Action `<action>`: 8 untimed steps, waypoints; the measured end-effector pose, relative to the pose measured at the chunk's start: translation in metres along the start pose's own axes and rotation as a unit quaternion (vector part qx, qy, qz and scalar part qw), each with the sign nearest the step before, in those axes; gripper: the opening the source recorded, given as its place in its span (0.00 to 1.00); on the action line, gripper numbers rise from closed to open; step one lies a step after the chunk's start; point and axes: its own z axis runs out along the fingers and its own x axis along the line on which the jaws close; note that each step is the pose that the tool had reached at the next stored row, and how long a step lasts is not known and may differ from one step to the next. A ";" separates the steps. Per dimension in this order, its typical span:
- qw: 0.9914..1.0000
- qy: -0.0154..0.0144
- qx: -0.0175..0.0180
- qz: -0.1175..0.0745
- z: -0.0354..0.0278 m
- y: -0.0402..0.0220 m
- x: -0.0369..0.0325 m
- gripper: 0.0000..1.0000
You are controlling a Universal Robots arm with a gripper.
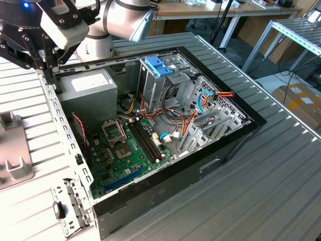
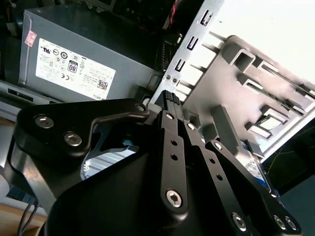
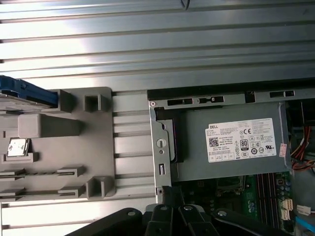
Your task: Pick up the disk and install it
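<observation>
Ribbed grey metal covers the table (image 1: pixel 251 201), and behind it stand a wooden desk and a metal rack. On the table lies one open black computer case (image 1: pixel 150 203). It holds one green motherboard (image 1: pixel 120 155), one large grey power supply (image 1: pixel 90 86) and, on the drive cage, one blue plastic piece (image 1: pixel 158 65) with two paddle-shaped tabs. One grey fixture (image 1: pixel 12 150) sits on the table just beside the case's perforated rear wall, at the exterior view's left. One robot arm (image 1: pixel 120 17) reaches in from the upper part of the exterior view and carries one gripper (image 2: pixel 171 98). In the second wrist view its two fingertip pads are pressed together with nothing between them, so the pincer is clenched and empty. It hangs over the case's rear wall, between the power supply and the fixture, near the corner of the power supply. Whether it touches the metal wall cannot be told. One disk (image 3: pixel 27 92) is partly in sight in the first wrist view, where its light-blue rail and a strip of grey metal rest on the part of the fixture farthest from the case. It is outside the case and well apart from the gripper. A small silvery square part (image 3: pixel 17 147) also lies in the fixture near the disk.
</observation>
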 end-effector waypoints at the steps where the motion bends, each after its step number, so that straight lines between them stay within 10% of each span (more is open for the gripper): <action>1: 1.000 0.000 0.000 0.000 0.0000 -0.0001 0.0009 0.11; 8: 1.000 0.000 0.000 0.000 -0.0003 -0.0006 0.0107 0.11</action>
